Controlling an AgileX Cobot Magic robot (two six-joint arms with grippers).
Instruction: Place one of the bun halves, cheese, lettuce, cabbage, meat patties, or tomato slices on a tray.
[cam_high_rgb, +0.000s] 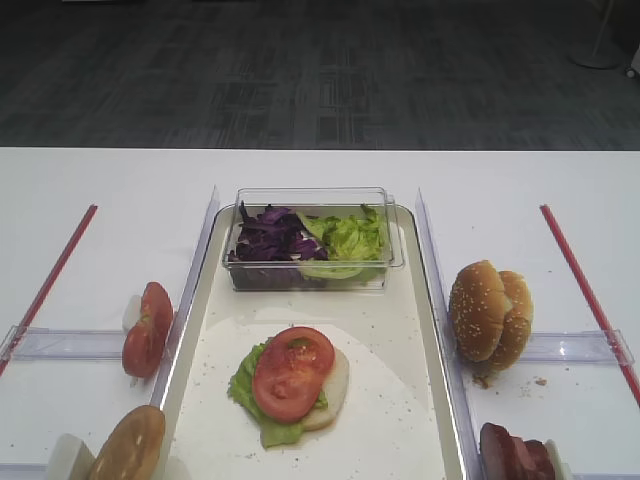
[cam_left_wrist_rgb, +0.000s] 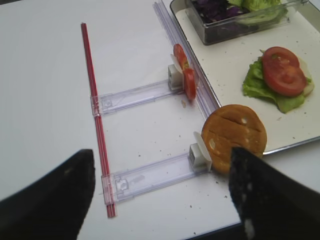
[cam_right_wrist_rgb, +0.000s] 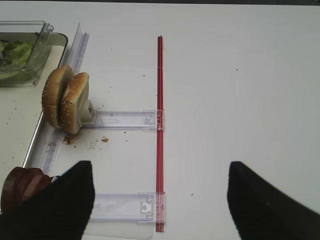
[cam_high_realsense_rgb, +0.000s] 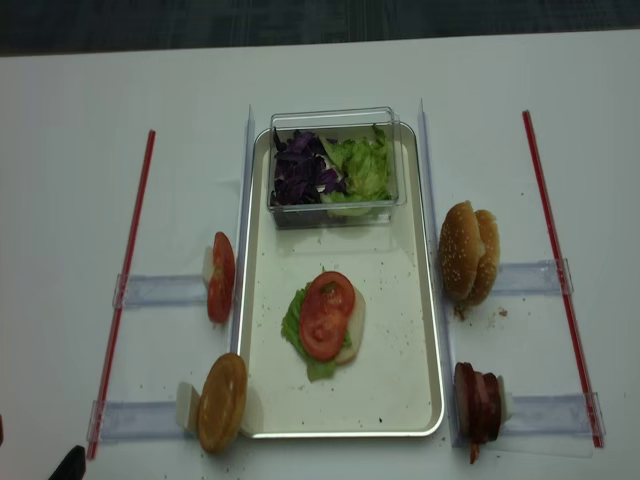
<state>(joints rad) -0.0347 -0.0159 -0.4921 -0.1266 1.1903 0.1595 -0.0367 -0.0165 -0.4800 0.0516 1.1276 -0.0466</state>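
Note:
The cream tray lies in the middle of the white table. On it a stack shows green lettuce, a pale slice and two tomato slices on top. More tomato slices stand on edge left of the tray. A bun half stands below them. Sesame bun halves and dark meat patties stand to the right. My left gripper and right gripper hang open and hold nothing, each over a clear holder.
A clear plastic box at the tray's far end holds purple cabbage and lettuce. Red strips with clear plastic holders flank the tray. The table's near edge is close to the left gripper.

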